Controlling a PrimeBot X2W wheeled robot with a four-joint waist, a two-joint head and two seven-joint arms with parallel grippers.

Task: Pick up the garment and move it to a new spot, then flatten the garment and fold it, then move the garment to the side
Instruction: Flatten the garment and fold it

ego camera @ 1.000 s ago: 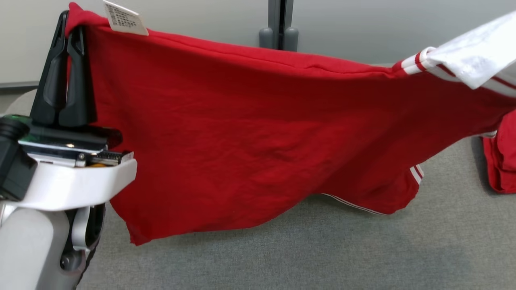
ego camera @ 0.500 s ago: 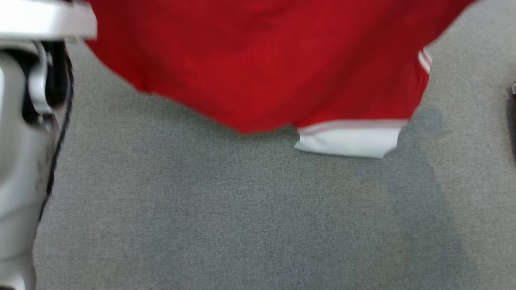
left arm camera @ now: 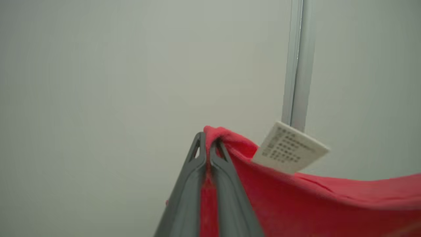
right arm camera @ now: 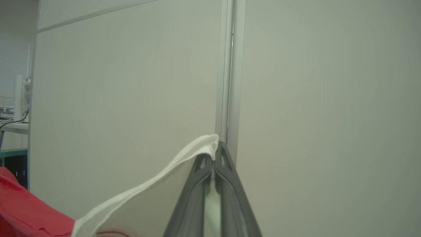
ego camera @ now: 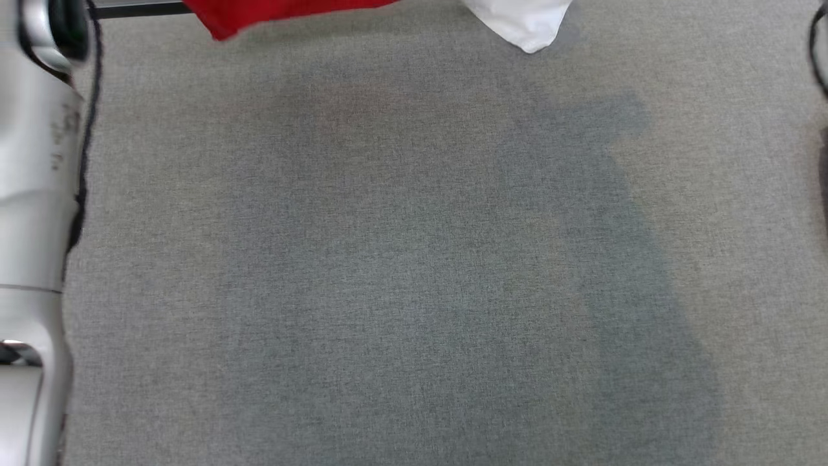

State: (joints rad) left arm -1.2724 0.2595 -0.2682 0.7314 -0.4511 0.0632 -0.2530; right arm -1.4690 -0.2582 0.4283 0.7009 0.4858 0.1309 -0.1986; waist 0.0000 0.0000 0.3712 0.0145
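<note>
Seems mid-carry: holding the red cotton garment with white trim (left arm camera: pixel 312 204) slung between left gripper (left arm camera: pixel 208 141), clamped tight on its tagged corner, and right gripper (right arm camera: pixel 215 150), pinched closed on the white edge. Next, probably: lowering evenly onto grey felt surface (ego camera: pixel 414 272) below.

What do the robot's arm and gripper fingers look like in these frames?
Glossy silver-white forearm shell with a thin black cable along its edge. The left gripper and right gripper: long dark-grey tapered fingers with small triangular cut-outs near the tips.

garment (left arm camera: pixel 312 204) hung between left gripper (left arm camera: pixel 208 141) and right gripper (right arm camera: pixel 214 152), partition (right arm camera: pixel 296 98) behind, perhaps carpet (ego camera: pixel 414 259) below
</note>
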